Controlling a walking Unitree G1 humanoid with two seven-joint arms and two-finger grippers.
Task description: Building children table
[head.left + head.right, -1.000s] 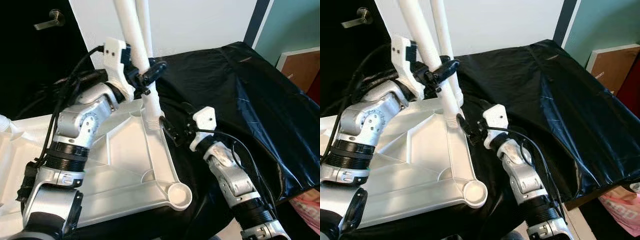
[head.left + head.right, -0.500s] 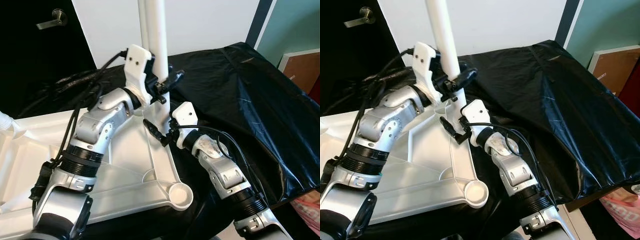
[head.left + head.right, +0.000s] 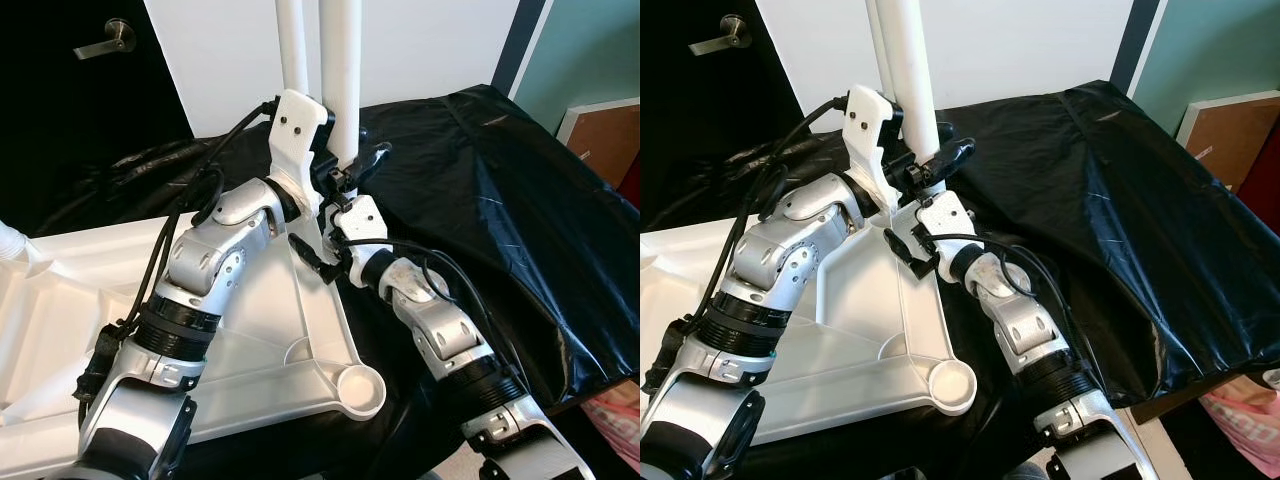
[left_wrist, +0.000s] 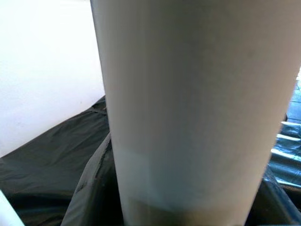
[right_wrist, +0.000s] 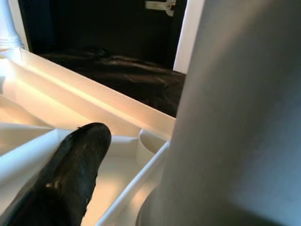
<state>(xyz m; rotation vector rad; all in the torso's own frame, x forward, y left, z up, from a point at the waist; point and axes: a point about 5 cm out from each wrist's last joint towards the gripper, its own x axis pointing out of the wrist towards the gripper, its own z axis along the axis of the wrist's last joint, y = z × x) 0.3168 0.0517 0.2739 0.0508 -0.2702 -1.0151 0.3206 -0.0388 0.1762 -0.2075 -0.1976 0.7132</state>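
While I am holding the white leg (image 3: 338, 90) up over the upside-down table top (image 3: 250, 330), both arms are working close together.

I am holding the leg up high with the left gripper (image 3: 350, 172), its black fingers closed around it. I am reaching low with the right gripper (image 3: 322, 262), down by the bottom of the leg; one finger (image 5: 66, 181) is sitting beside the leg with a gap, so it is looking open to me. I am thinking the leg could tip if I push sideways. The table top is lying on a slippery black sheet (image 3: 480, 180), so it could slide away too.
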